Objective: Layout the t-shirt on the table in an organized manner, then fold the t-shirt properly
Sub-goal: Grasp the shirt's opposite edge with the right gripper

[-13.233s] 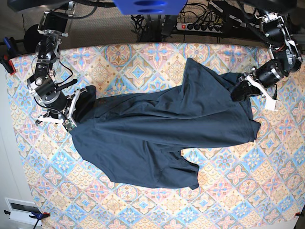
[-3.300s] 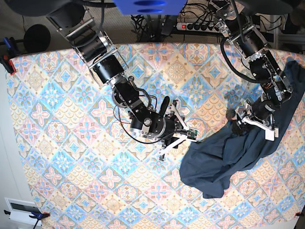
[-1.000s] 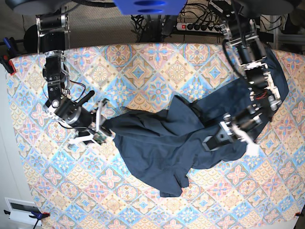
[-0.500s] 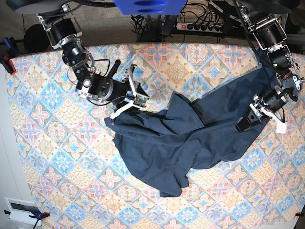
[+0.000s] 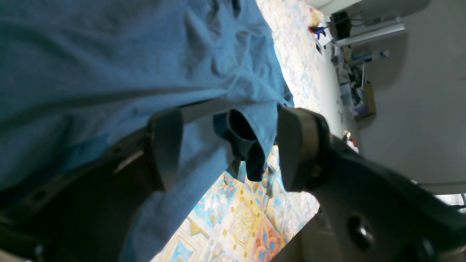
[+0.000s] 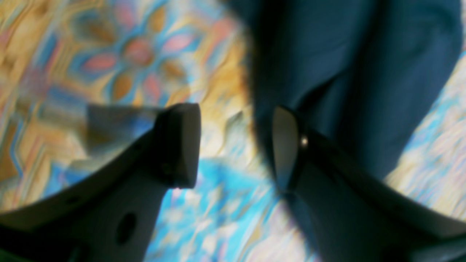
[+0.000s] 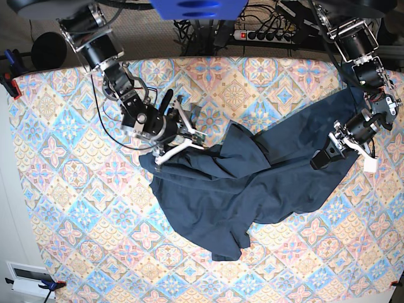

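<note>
The dark navy t-shirt [image 7: 252, 183] lies crumpled across the middle and right of the table [image 7: 76, 189], one part reaching the far right edge. My right gripper [image 7: 187, 130] is at the shirt's upper left corner. In the blurred right wrist view the right gripper [image 6: 233, 145] is open over the patterned cloth [image 6: 109, 54], with the shirt [image 6: 346, 72] beside its right finger. My left gripper [image 7: 320, 159] is held above the shirt's right part. In the left wrist view the left gripper [image 5: 229, 149] is open, and a loose fold of shirt [image 5: 109, 54] lies beyond its fingers [image 5: 165, 153].
A power strip [image 7: 265, 35] and cables lie behind the table's back edge. Blue clamps [image 7: 9, 63] grip the left edge and a white box [image 7: 28, 278] sits off the lower left corner. Patterned cloth [image 5: 236, 218] shows below the left gripper.
My right gripper has opened and let go of the shirt's left edge after carrying it toward the centre. The left arm moved a little, then held still.
</note>
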Tool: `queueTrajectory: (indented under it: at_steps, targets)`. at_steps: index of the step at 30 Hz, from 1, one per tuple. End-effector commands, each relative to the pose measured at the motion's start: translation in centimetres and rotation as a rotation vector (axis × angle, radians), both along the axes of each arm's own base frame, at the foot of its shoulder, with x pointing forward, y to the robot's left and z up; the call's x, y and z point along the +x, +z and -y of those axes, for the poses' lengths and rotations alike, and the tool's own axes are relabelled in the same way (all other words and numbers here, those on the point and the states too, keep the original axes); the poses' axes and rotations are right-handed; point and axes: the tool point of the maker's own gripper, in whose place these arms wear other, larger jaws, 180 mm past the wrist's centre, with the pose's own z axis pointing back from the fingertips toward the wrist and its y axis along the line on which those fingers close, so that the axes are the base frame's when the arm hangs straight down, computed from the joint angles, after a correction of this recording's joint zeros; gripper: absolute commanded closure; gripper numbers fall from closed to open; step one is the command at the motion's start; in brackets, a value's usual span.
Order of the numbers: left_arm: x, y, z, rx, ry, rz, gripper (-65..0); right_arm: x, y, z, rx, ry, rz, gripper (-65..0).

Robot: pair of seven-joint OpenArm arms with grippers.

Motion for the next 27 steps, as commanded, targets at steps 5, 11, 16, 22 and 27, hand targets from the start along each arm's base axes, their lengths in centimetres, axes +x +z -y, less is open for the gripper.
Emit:
queueTrajectory:
  at_steps: [5, 11, 16, 22, 27]
  targets:
    - [0.2, 1.3, -0.7, 0.011, 0.008, 0.040, -39.7, 3.2, 2.5, -0.1, 0.017, -0.007, 0.074, -29.5]
    - [0.2, 1.3, -0.7, 0.011, 0.008, 0.040, -39.7, 4.5, 0.6, 1.2, -0.012, -0.034, 0.029, -29.5]
    - [0.2, 1.3, -0.8, 0.012, 0.007, 0.041, -39.7, 4.1, -2.0, 2.5, -0.051, -0.063, -0.041, -29.5]
    - [0.2, 1.3, -0.8, 0.012, 0.007, 0.041, -39.7, 6.6, -1.5, 7.1, -0.017, -0.237, -0.043, -26.5]
    - [0.2, 1.4, -0.8, 0.014, 0.008, 0.043, -39.7, 8.9, -0.2, 11.5, 0.029, -0.397, -0.024, -26.3]
